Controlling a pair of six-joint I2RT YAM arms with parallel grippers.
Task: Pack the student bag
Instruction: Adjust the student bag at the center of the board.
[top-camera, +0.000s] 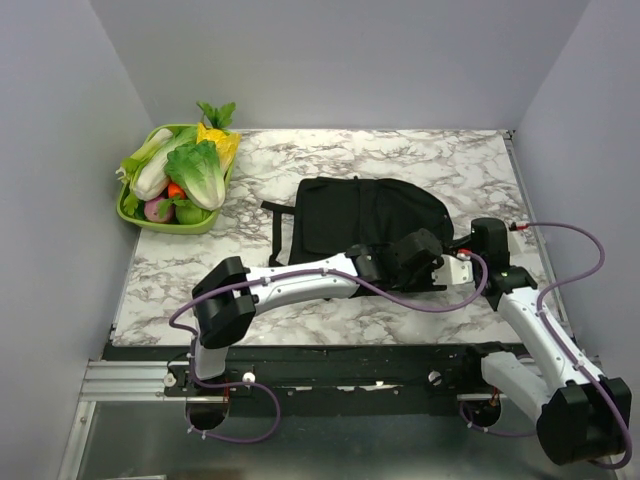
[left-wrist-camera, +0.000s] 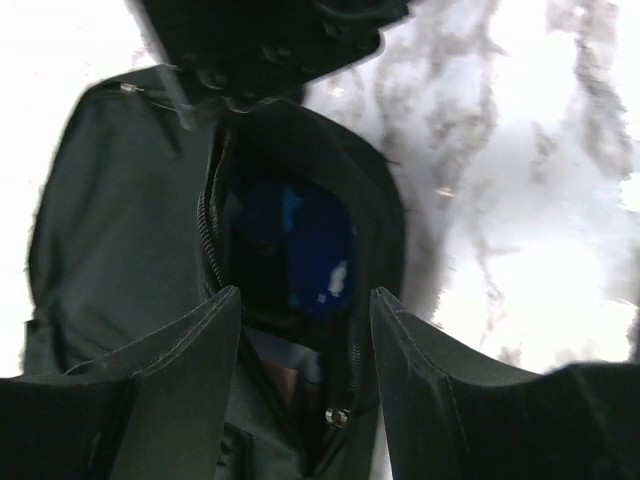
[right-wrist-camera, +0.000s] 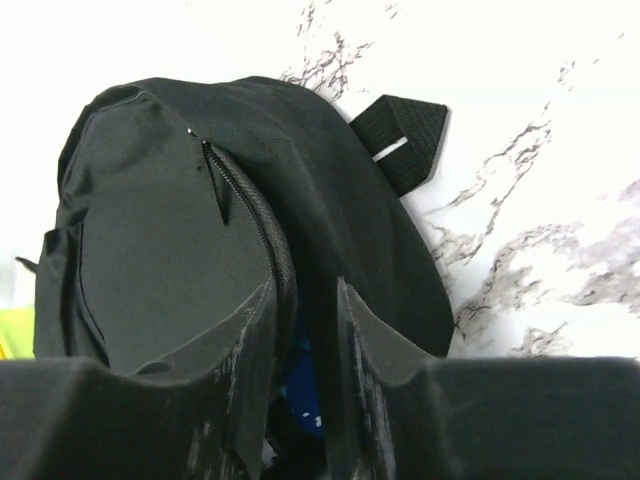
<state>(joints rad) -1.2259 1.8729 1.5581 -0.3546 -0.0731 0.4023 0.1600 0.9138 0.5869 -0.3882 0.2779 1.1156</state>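
**A slipping rim could close the bag's mouth**

Nearest the arm bases, the right end effector (right-wrist-camera: 305, 290) is closing on the zippered rim of the student bag (top-camera: 360, 215), which lies flat mid-tabletop (top-camera: 450, 165). Just over the bag's mouth, the left end effector (left-wrist-camera: 305, 300) hangs with its fingers apart and nothing between them. Inside the bag a blue item (left-wrist-camera: 300, 250) shows (what it is cannot be told). If the floppy rim slips from the closing fingers, the mouth would likely slump shut. A spread finger could also snag the zipper (right-wrist-camera: 250, 210). Beyond the bag's far left corner sits a green basket (top-camera: 185, 228) of vegetables.
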